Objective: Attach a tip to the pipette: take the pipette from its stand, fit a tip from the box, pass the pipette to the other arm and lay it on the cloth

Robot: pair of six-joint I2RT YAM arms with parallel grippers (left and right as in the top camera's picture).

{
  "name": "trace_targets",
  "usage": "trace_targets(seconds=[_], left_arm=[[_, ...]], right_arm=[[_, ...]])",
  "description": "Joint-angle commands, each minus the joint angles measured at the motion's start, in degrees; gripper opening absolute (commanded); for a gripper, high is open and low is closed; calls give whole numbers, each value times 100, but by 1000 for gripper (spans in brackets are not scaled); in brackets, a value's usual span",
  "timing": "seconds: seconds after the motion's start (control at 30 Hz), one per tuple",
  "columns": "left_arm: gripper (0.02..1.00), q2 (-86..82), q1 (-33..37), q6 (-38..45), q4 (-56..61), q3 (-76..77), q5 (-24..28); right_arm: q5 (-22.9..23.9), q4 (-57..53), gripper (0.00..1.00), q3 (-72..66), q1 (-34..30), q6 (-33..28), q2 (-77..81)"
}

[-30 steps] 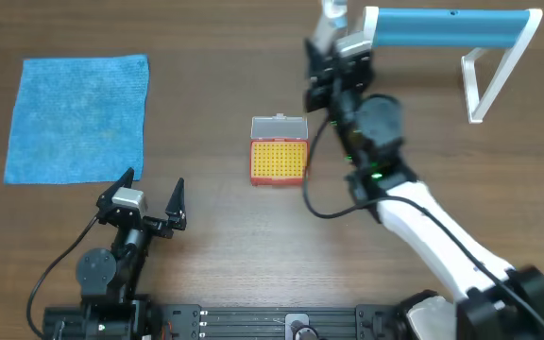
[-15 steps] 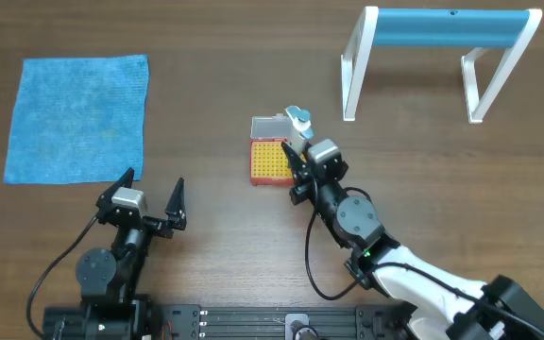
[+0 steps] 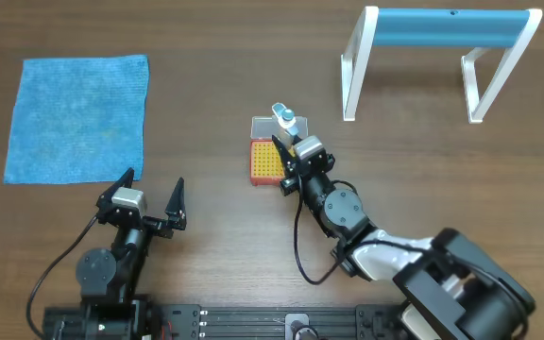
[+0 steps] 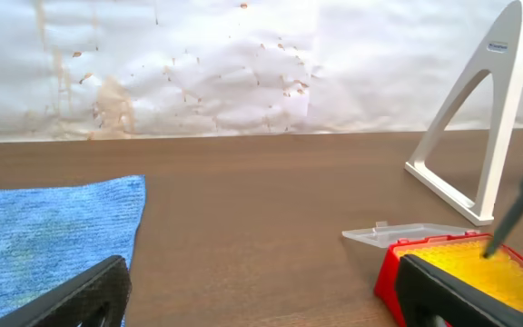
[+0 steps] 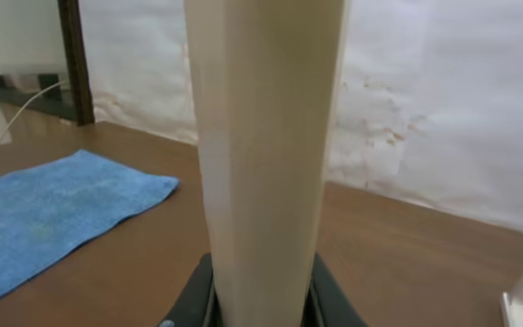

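Observation:
My right gripper [image 3: 297, 159] is shut on the white pipette [image 3: 285, 120], holding it upright over the red tip box [image 3: 263, 162]. The box holds yellow tips, and its clear lid [image 3: 266, 126] lies open behind it. In the right wrist view the pipette body [image 5: 266, 154] stands between my fingers [image 5: 198, 292]. In the left wrist view its thin lower end [image 4: 514, 214] comes down to the tip box [image 4: 468, 262]. My left gripper [image 3: 149, 200] is open, low near its base, below the blue cloth [image 3: 78, 118]. The pipette stand [image 3: 442, 30] is at the back right.
The stand's white legs [image 3: 349, 85] rise just right of the tip box. The cloth [image 4: 48, 238] lies flat at the far left. Bare wooden table [image 3: 206, 85] lies between cloth and box. A papered wall [image 4: 198, 64] closes the far side.
My right arm has carried the pipette from the stand down to the tip box, then shifted it slightly left over the tips. The left arm has not moved.

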Motion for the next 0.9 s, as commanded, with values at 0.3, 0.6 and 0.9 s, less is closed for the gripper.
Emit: trace_targets(seconds=[0.3, 0.6, 0.9], left_arm=[[941, -26, -24, -46, -28, -15, -66], [939, -26, -24, -48, -28, -15, -66], [943, -26, -24, -46, -28, -15, -66]], right_arm=[[-74, 31, 71, 304, 20, 50, 363], [-76, -2, 71, 304, 20, 55, 437], [-186, 127, 73, 304, 20, 55, 581]])
